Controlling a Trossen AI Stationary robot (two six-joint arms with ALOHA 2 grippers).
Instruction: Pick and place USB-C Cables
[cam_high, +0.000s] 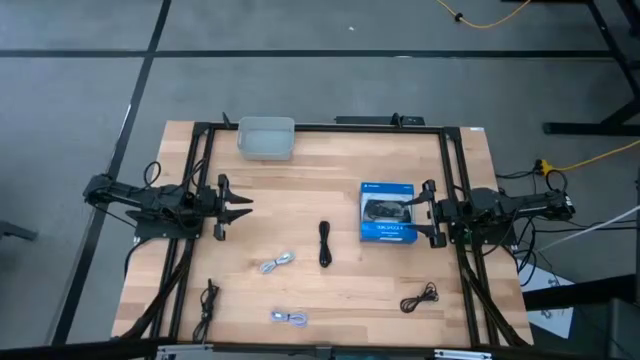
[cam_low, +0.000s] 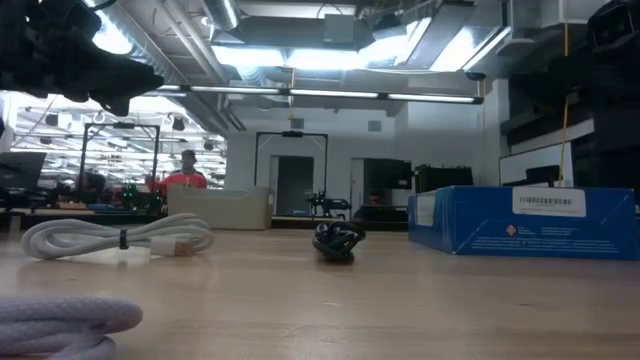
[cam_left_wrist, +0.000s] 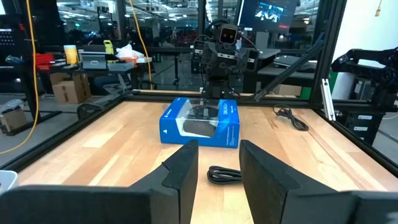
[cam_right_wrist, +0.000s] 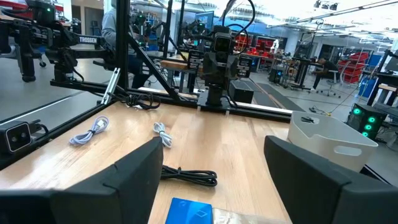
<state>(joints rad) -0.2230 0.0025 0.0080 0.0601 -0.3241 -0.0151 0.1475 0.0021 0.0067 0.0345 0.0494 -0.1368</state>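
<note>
Both pincers, left pincer (cam_high: 243, 206) and right pincer (cam_high: 409, 211), partly open, holding nothing.
I see the black USB-C cable (cam_high: 324, 243) lying on the tabletop (cam_high: 330, 160) between them, blue box (cam_high: 388, 211) just beside the right.

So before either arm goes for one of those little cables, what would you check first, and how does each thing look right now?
1. Left gripper open, holding nothing: ok.
2. Right gripper open, holding nothing: ok.
3. All five cables on the table: ok. Black cable in the middle, black ones at the near left and near right, grey cable and a second grey cable nearer the front.
4. Cables lying apart from each other: ok.
5. Grey bin at the far edge free of cables: ok.
6. Blue box clear of the right gripper: not ok, it sits right in front of it.
</note>
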